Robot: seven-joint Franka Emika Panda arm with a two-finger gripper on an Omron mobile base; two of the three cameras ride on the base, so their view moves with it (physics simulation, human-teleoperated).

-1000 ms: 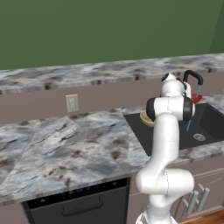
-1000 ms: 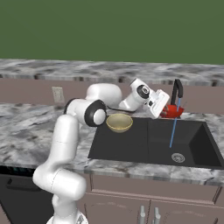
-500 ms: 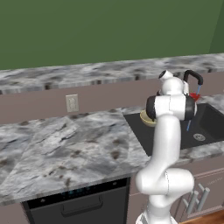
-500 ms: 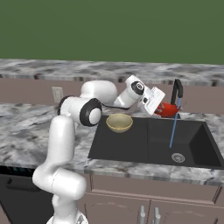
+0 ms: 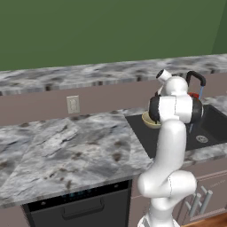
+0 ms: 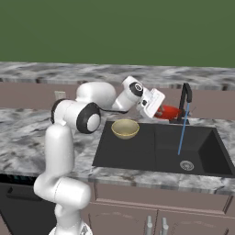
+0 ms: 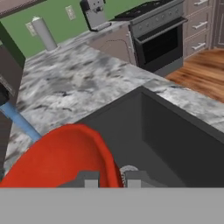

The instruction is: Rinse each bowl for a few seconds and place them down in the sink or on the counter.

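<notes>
**Red bowl held tilted beside the running faucet**

The gripper (image 6: 161, 109) is clamped narrow on the rim of the red bowl (image 6: 168, 111), holding it in the air above the back edge of the sink (image 6: 137, 153), just to the left of the black faucet (image 6: 185, 98). The bowl is round, so it has no long axis; it hangs tipped on edge. In the hand view its hollow side (image 7: 61, 159) faces the camera, with the rim pinched between the two fingertips (image 7: 89, 179). A thin blue stream of water (image 6: 182, 131) falls from the faucet spout toward the round drain (image 6: 186, 165); the red bowl is beside the stream, and contact cannot be told. The tan bowl (image 6: 125, 129) sits upright, opening up, at the sink's back left corner, well apart from the red one. The marbled tabletop (image 5: 66, 146) stretches away to the left of the sink.
</notes>
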